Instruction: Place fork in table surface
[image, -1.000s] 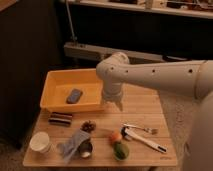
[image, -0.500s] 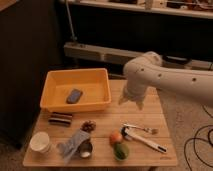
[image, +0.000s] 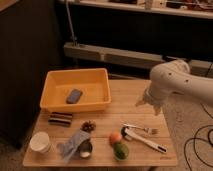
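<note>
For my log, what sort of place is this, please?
Likely a robotics lab: floor cables, metal rack behind, wooden table of test items. The gripper hovers near its right edge.

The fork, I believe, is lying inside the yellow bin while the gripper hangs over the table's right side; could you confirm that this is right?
Not quite. The camera view shows the fork lying on the table surface, beside the white utensil, not inside the yellow bin. The gripper does hang over the table's right side.
</note>
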